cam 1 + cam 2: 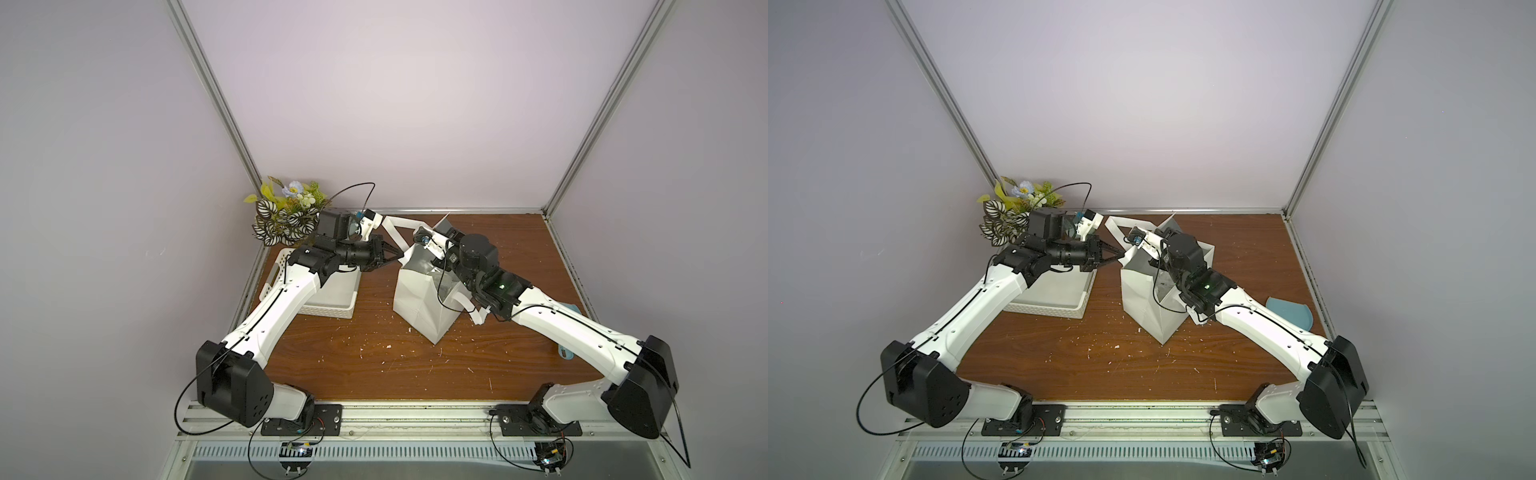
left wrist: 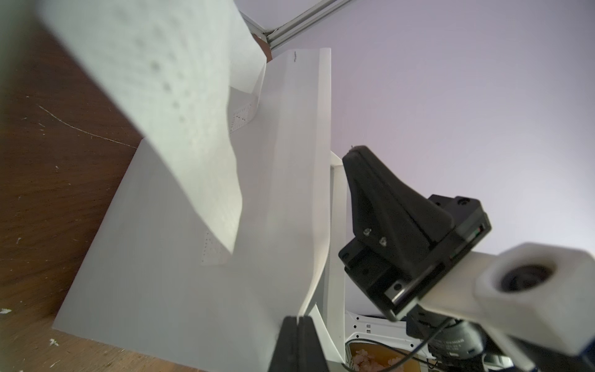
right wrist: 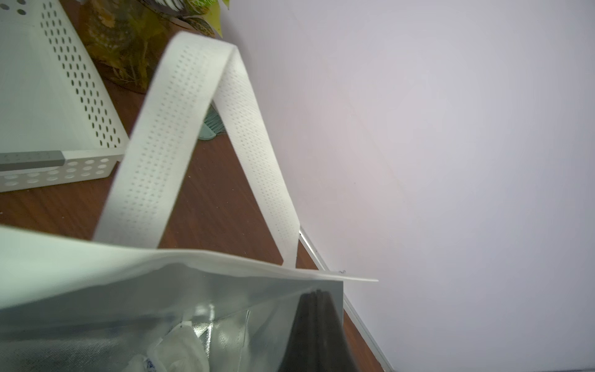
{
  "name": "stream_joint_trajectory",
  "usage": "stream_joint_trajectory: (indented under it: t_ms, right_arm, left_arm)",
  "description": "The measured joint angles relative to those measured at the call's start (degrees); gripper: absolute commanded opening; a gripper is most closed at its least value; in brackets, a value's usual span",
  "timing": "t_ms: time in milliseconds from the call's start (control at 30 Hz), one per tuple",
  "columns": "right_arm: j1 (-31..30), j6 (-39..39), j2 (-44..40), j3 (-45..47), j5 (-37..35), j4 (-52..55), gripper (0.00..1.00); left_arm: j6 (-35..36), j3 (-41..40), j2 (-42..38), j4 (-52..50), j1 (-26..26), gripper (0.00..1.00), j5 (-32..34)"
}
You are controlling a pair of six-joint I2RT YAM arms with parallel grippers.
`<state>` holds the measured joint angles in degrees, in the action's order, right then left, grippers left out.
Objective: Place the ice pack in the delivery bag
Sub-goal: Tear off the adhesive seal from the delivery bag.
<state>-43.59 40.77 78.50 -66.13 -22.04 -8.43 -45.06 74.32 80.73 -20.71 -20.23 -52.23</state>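
Placement apparently complete: ice pack (image 3: 175, 351) lies inside delivery bag (image 1: 415, 299) near table (image 1: 374, 365) centre; left gripper (image 2: 297, 322), closed, pinches its rim; right gripper (image 3: 317, 299) closed at rim, hold unclear; release remains.

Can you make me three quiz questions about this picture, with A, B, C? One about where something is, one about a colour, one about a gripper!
1. Where is the ice pack?
A) in the white basket
B) inside the delivery bag
C) on the bare table

2. What colour is the bag's lining?
A) silver
B) red
C) green

3. What is the left gripper doing?
A) standing wide open
B) shut on the bag's rim
C) holding the plant

Answers:
1 B, the right wrist view shows it lying in the bag.
2 A, the inside shines silver.
3 B, its jaws pinch the rim.
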Motion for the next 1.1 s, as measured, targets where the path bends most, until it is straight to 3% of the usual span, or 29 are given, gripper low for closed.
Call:
stream_joint_trajectory:
  t_ms: [200,400,767,1100]
  right_arm:
    - [-0.55,-1.14,-3.8,1.4,8.39,0.55,0.24]
    - [-7.06,0.5,-8.02,4.33,12.24,2.03,0.31]
    - [-11.1,3.56,-5.57,4.94,12.24,3.17,0.36]
    - [-11.21,5.14,-3.06,4.94,11.21,3.02,0.31]
  left_arm:
    - [0.07,0.22,0.0,-0.07,0.0,0.0,0.02]
    - [0.07,0.55,0.0,-0.11,0.0,0.0,0.04]
    - [0.07,0.55,0.0,-0.11,0.0,0.0,0.02]
    - [0.07,0.55,0.0,-0.11,0.0,0.0,0.04]
